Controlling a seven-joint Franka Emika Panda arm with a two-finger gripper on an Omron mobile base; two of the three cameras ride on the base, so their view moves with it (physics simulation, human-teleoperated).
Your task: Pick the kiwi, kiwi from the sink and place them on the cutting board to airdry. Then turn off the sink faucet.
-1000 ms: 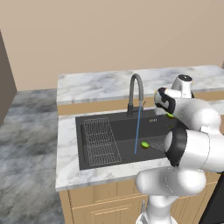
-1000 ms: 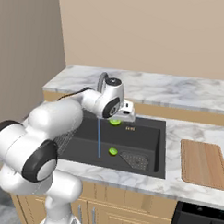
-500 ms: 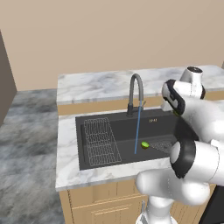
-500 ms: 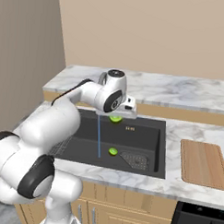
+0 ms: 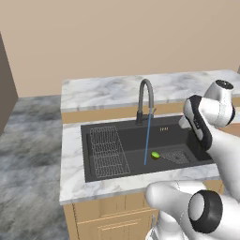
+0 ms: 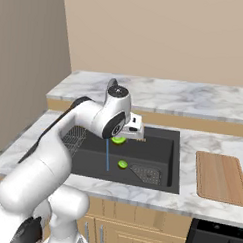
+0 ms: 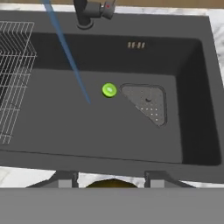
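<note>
End effector (image 6: pixel 127 137) lifted, apparently gripping kiwi (image 6: pixel 118 140).

This is a kitchen, plainly a rendered one. A dark sink (image 5: pixel 140 140) sits sunk into a white-and-grey marbled surface (image 5: pixel 70 173), with a wire rack (image 5: pixel 108 150) on one side of the basin and a mesh drain grate (image 7: pixel 146 103) on the other. A tall gooseneck faucet (image 5: pixel 144 101) stands at the back rim, a thin blue stream of water (image 5: pixel 147 140) falling from it. Below run pale wooden cabinet fronts (image 5: pixel 108 220). A wooden cutting board (image 6: pixel 220 178) lies on the surface beside the sink, and plain beige walls (image 5: pixel 117 37) rise behind a raised marble ledge (image 6: pixel 169 95).
</note>
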